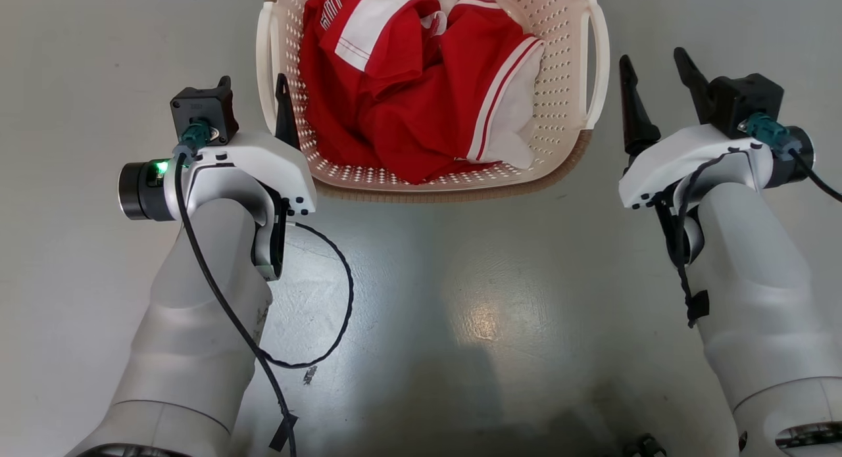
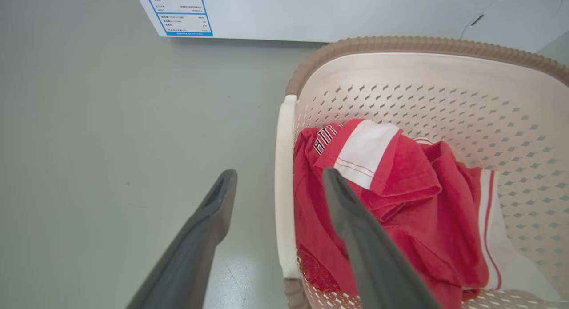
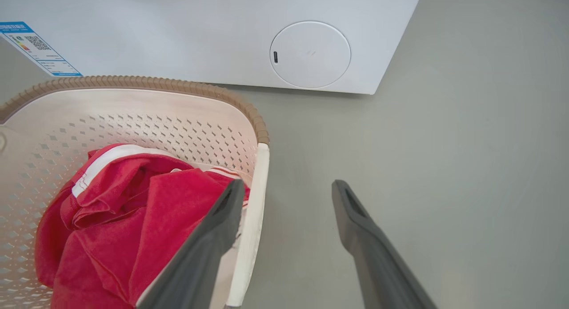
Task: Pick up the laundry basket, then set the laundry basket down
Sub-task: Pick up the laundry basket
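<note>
The laundry basket [image 1: 454, 189] stands on the floor at the top middle of the head view, cream-white and perforated with a brown rim, holding a red and white garment [image 1: 408, 95]. My left gripper [image 1: 255, 81] is open at its left handle [image 1: 266, 69]. In the left wrist view that gripper [image 2: 279, 172] straddles the handle [image 2: 283, 198], one finger over the floor and one over the garment [image 2: 400, 202]. My right gripper [image 1: 654, 59] is open beside the right handle [image 1: 597, 62]. In the right wrist view the right gripper [image 3: 288, 183] has that handle [image 3: 253, 224] between its fingers. I cannot tell whether either gripper touches its handle.
A white washer front [image 3: 178, 29] with a round cover [image 3: 310, 54] and a blue-edged label [image 2: 180, 11] stands just beyond the basket. Grey floor [image 1: 460, 312] lies all around. A black cable [image 1: 342, 279] loops off my left arm.
</note>
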Motion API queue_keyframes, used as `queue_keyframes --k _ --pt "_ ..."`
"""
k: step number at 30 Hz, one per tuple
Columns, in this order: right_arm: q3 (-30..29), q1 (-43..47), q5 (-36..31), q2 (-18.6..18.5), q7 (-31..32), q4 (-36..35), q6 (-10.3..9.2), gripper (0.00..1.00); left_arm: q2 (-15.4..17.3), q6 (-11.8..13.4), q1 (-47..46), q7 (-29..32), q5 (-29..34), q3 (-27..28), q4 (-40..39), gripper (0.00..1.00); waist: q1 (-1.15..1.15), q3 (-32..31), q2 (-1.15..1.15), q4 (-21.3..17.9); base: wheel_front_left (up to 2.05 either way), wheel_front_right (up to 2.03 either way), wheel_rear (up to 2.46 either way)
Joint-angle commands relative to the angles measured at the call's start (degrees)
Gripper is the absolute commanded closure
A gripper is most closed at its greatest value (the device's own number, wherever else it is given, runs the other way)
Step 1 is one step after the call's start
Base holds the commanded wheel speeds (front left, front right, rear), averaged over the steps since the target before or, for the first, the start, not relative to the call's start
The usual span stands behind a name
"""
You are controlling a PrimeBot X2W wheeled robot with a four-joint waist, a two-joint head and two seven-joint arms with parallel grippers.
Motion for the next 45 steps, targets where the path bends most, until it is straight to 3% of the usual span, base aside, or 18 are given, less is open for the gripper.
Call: queue_keyframes --k 1,21,45 --pt "1.0 0.8 0.6 0.5 -0.8 -0.2 0.34 0.00 1.1 0.6 -0.1 -0.4 0.0 1.1 -0.8 0.00 -0.01 0.1 0.00 0.1 0.00 0.00 0.00" --pt "3.4 -1.1 1.6 0.5 -0.8 0.8 0.34 0.00 1.1 0.0 -2.8 -0.4 -3.1 -1.2 -0.3 0.00 -0.01 4.4 0.00 0.8 0.00 0.00 0.00" --pt "5.2 -3.8 2.7 0.5 -0.8 4.0 0.34 0.00 1.1 1.6 -6.1 -0.4 -6.6 -7.6 0.2 0.00 -0.01 9.2 0.00 1.9 0.00 0.00 0.00"
